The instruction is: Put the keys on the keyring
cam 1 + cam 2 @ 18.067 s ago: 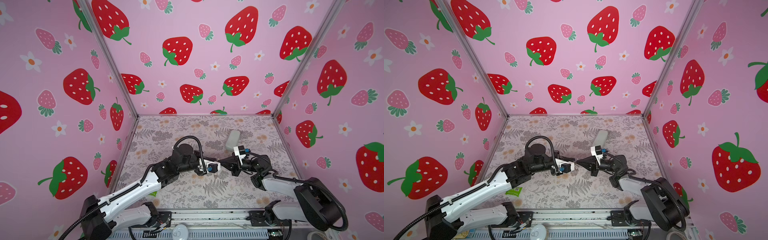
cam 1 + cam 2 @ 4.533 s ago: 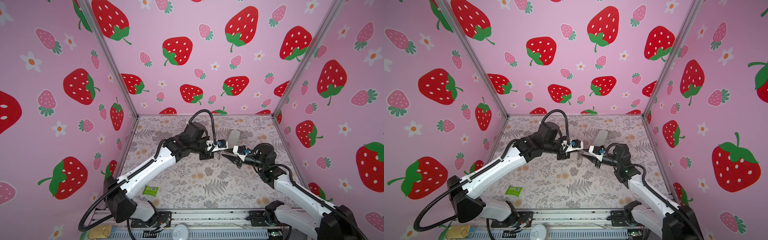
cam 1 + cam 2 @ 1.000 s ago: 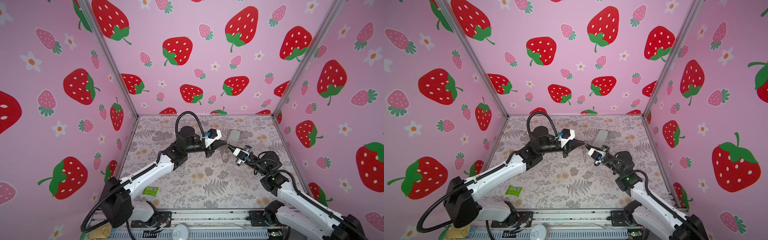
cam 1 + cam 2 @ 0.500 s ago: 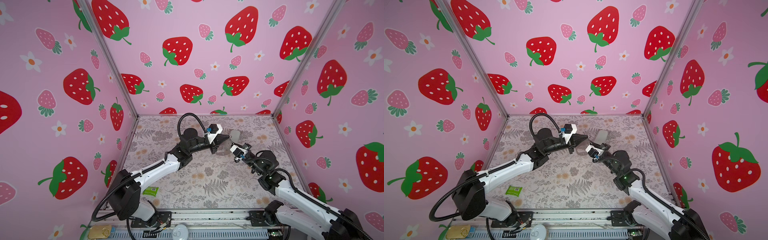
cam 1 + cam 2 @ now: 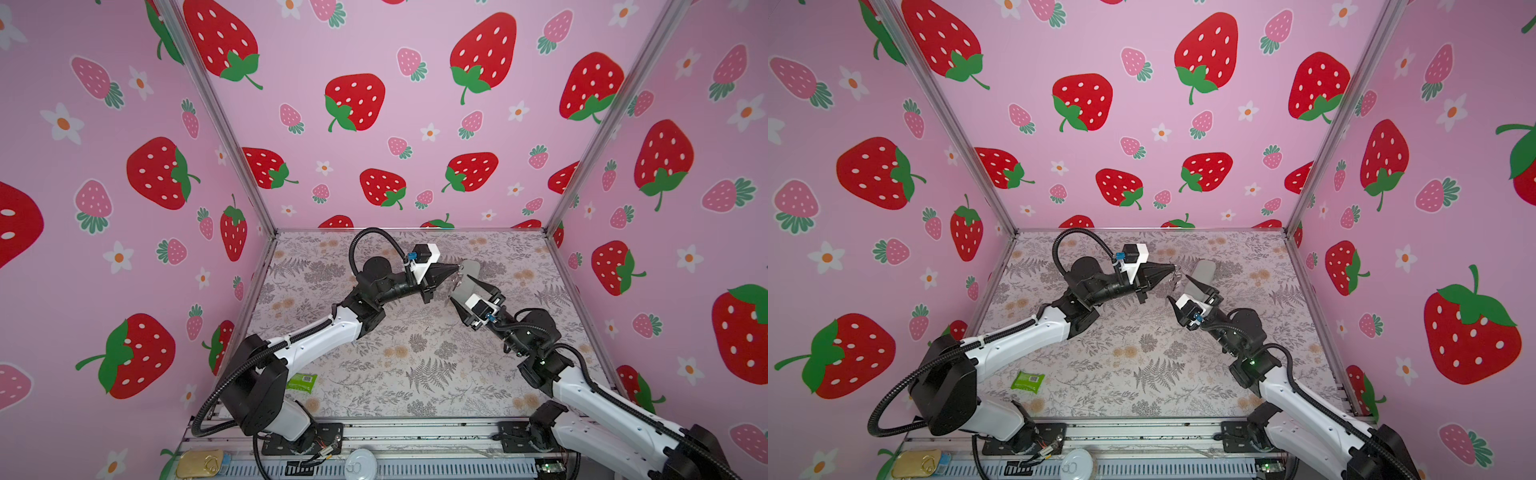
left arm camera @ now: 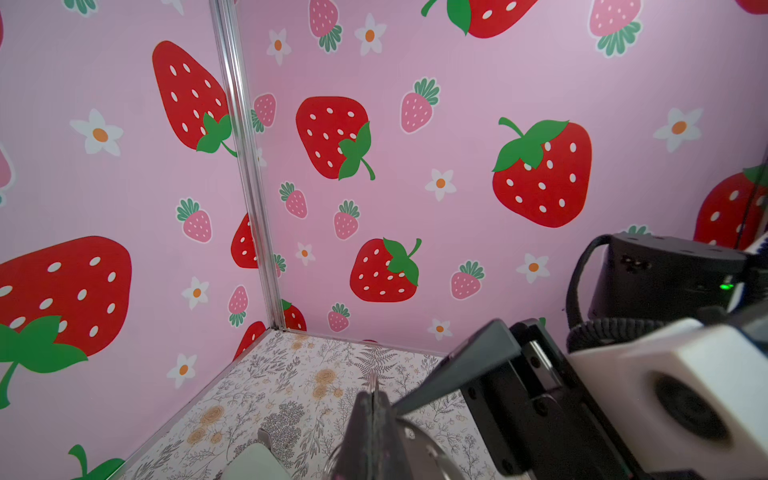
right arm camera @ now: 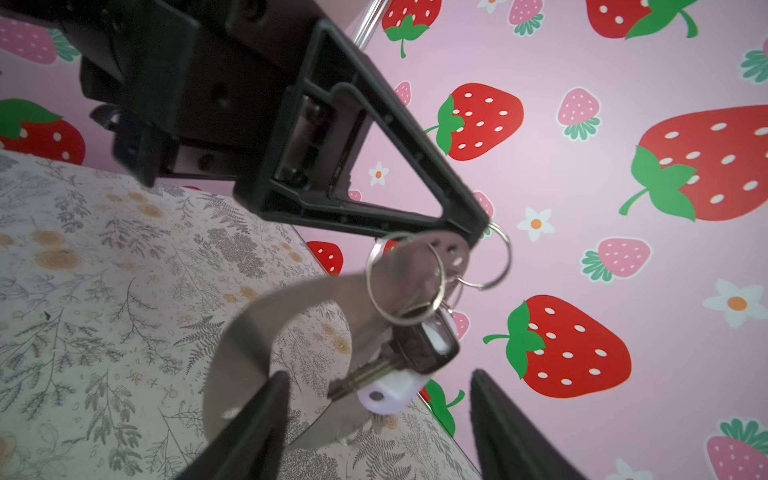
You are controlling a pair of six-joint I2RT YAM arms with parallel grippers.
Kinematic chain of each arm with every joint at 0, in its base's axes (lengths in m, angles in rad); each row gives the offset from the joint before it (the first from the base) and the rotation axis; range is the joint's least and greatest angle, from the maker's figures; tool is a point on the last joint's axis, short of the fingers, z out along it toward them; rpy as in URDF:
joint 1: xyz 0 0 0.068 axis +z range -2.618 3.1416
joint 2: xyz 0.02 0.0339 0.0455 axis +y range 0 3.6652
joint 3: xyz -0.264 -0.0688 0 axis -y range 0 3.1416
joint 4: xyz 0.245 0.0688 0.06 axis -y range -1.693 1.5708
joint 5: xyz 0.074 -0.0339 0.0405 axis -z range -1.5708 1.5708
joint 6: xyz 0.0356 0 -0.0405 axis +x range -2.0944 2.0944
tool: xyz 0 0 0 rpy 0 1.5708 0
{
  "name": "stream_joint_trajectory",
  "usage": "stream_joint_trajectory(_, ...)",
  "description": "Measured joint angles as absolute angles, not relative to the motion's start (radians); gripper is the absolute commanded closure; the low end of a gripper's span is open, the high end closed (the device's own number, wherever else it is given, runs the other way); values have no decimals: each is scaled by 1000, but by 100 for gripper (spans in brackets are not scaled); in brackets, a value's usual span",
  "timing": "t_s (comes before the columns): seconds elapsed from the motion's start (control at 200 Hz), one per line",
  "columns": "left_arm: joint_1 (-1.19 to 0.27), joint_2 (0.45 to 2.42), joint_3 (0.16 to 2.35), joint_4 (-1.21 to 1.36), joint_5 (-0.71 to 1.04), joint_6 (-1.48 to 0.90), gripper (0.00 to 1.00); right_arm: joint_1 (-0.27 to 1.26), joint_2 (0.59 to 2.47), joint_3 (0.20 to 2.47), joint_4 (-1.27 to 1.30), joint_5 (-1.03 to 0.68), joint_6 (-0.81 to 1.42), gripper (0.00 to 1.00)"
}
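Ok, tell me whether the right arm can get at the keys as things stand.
Probably yes. The right gripper stands open, and in the right wrist view the keys hang just off its fingertips with nothing between. The left gripper, shut on the keyring, grips above them.

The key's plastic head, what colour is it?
The key head is pale lilac; the right wrist view shows it best.

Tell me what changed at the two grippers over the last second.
The right gripper spread its fingers wide and released its grip; the keys now hang free from a metal ring of the keyring. The left gripper carried the keyring slightly toward the back wall. Unchanged: the left gripper stays shut on the keyring, held above the table; the green packet and the pale case lie where they were.
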State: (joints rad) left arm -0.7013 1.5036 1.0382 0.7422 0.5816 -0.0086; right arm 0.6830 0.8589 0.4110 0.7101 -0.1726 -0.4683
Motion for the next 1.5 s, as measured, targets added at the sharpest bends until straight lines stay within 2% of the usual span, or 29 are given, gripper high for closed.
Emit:
stream_joint_trajectory(0.215,-680,1499,1038,744,638,-21,100,653,770,360,718,-164,-393,0)
stream_joint_trajectory(0.47,-680,1499,1038,767,631,-40,100,651,732,318,717,-217,-293,14)
stream_joint_trajectory(0.54,-680,1499,1038,781,610,-50,100,651,735,318,721,-223,-234,22)
stream_joint_trajectory(0.775,-698,1499,1038,820,550,-55,100,651,842,318,830,-242,-45,38)
stream_joint_trajectory(0.935,-704,1499,1038,822,540,-54,100,651,870,318,859,-215,8,39)
stream_joint_trajectory(1.025,-705,1499,1038,823,534,-54,100,651,874,319,875,-198,23,44)
stream_joint_trajectory(1.06,-705,1499,1038,825,532,-54,100,651,879,321,880,-195,28,47)
stream_joint_trajectory(1.1,-705,1499,1038,827,530,-53,100,651,889,324,888,-194,39,57)
stream_joint_trajectory(1.151,-706,1499,1038,829,528,-53,100,651,908,327,905,-195,51,60)
stream_joint_trajectory(1.201,-709,1499,1038,832,523,-53,100,651,935,332,921,-202,67,69)
stream_joint_trajectory(1.276,-712,1499,1038,835,514,-53,100,651,970,343,937,-217,88,73)
stream_joint_trajectory(1.371,-716,1499,1038,838,504,-53,100,651,990,349,946,-236,107,83)
stream_joint_trajectory(1.456,-718,1499,1038,842,495,-53,100,651,991,358,949,-244,109,100)
stream_joint_trajectory(1.501,-718,1499,1038,843,487,-53,100,651,988,362,945,-238,113,100)
